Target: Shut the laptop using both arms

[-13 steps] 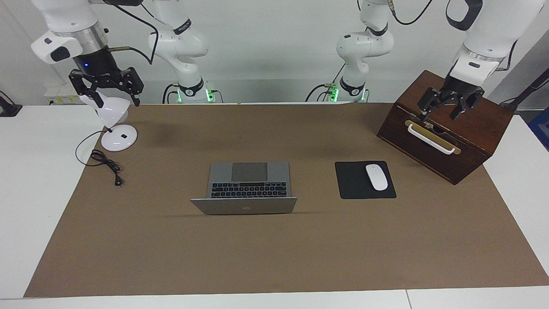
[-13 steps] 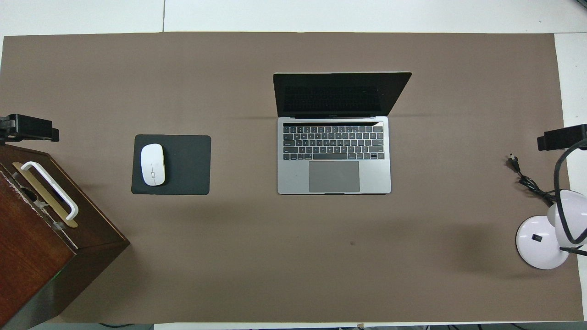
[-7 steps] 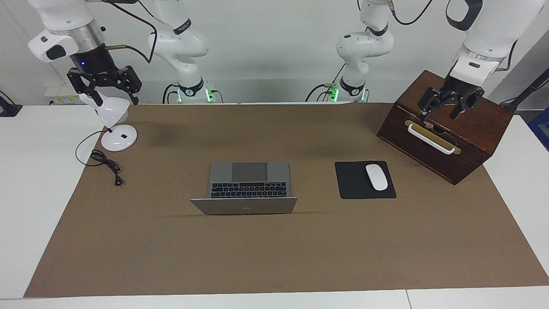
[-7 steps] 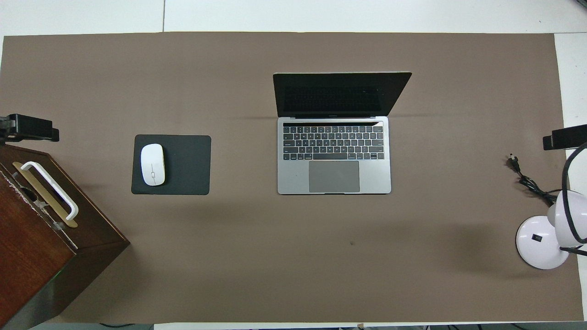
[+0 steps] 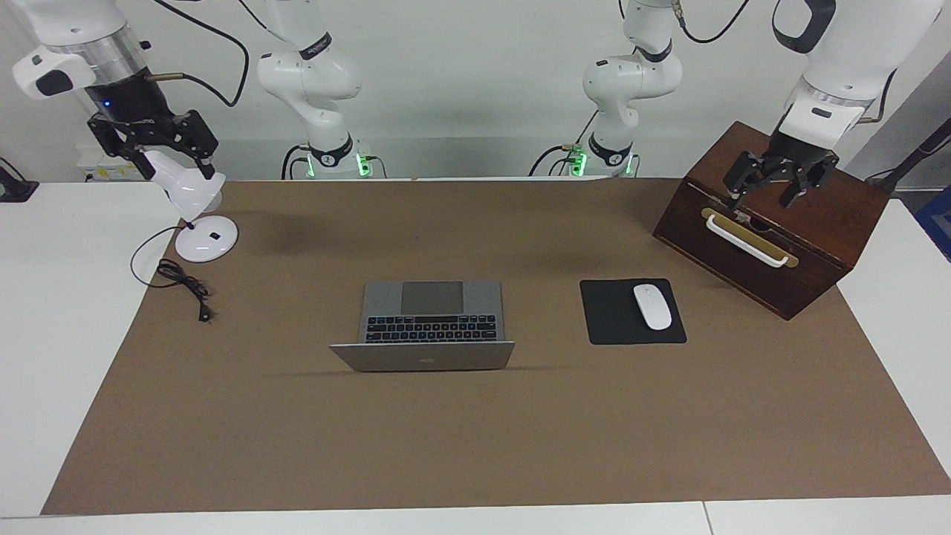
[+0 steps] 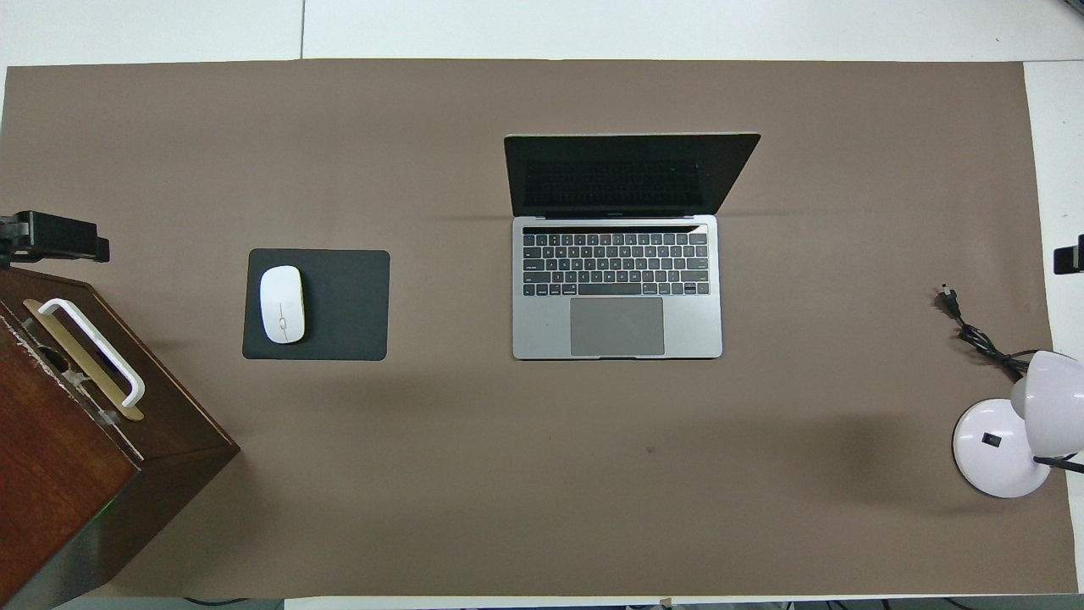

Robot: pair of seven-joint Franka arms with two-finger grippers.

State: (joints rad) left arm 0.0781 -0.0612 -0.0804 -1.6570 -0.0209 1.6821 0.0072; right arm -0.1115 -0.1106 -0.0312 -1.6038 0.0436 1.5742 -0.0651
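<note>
The silver-grey laptop (image 5: 431, 319) lies open in the middle of the brown mat, its lid upright and tilted back, with the dark screen showing in the overhead view (image 6: 616, 288). My right gripper (image 5: 152, 148) hangs open and empty in the air over the white lamp's head at the right arm's end of the table; only its tip (image 6: 1069, 254) shows from above. My left gripper (image 5: 761, 195) hangs open and empty over the wooden box at the left arm's end, and it also shows in the overhead view (image 6: 55, 237). Both grippers are well away from the laptop.
A white desk lamp (image 5: 199, 238) (image 6: 1003, 445) with a black cable (image 5: 182, 286) stands at the right arm's end. A black mouse pad (image 5: 617, 327) (image 6: 347, 305) with a white mouse (image 5: 652, 306) lies beside the laptop. A dark wooden box (image 5: 787, 245) (image 6: 59, 457) with a white handle stands beside that.
My right gripper has risen and moved outward toward the table's end, away from the lamp. My left gripper and the laptop have barely moved.
</note>
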